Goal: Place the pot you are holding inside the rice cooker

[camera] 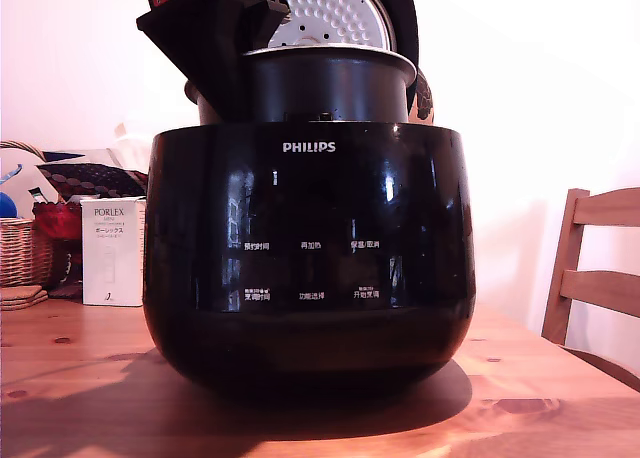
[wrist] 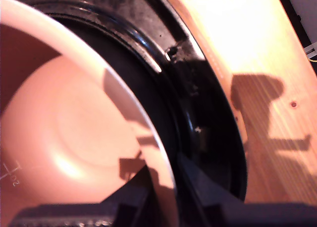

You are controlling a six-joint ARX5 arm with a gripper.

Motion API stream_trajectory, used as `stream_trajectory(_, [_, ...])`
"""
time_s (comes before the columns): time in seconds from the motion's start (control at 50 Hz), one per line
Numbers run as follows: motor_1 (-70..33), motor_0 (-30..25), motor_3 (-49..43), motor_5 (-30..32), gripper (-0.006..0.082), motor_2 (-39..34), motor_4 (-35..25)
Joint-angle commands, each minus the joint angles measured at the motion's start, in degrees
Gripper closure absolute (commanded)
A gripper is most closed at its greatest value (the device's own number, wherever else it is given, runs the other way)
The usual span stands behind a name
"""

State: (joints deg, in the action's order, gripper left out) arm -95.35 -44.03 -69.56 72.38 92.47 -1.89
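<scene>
The rice cooker (camera: 310,258) fills the exterior view: a large glossy black body with a white PHILIPS logo. Its lid (camera: 330,13) stands open at the back, showing a dimpled silver plate. The pot (camera: 330,83), black outside with a flared rim, sits partly down in the cooker's opening, its upper part still above the body. My gripper (camera: 240,48) comes from the exterior view's upper left and is shut on the pot's rim. In the wrist view the pot's pinkish inside (wrist: 74,128) shows, its rim running between my gripper (wrist: 166,185). The cooker's black rim (wrist: 198,103) curves around it.
The cooker stands on a wooden table (camera: 80,378). A white PORLEX box (camera: 112,250) and a wicker basket (camera: 20,248) sit at the exterior view's left. A wooden chair (camera: 595,268) stands at its right. In the wrist view, table wood (wrist: 257,48) lies beside the cooker.
</scene>
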Motion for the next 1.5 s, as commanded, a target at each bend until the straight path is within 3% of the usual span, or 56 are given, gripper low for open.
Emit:
stream_trajectory(0.0, [0.9, 0.8, -0.5, -0.5, 0.0683, 0.0, 0.2])
stream_trajectory(0.16, [0.9, 0.8, -0.5, -0.5, 0.0682, 0.0, 0.0])
stream_trajectory(0.3, [0.9, 0.9, -0.4, -0.6, 0.0631, 0.0, -0.7])
stream_trajectory(0.9, [0.9, 0.9, 0.3, -2.3, 0.0632, 1.3, -0.2])
stream_trajectory(1.48, [1.7, 0.9, -5.4, -8.7, 0.0636, 6.1, 0.0])
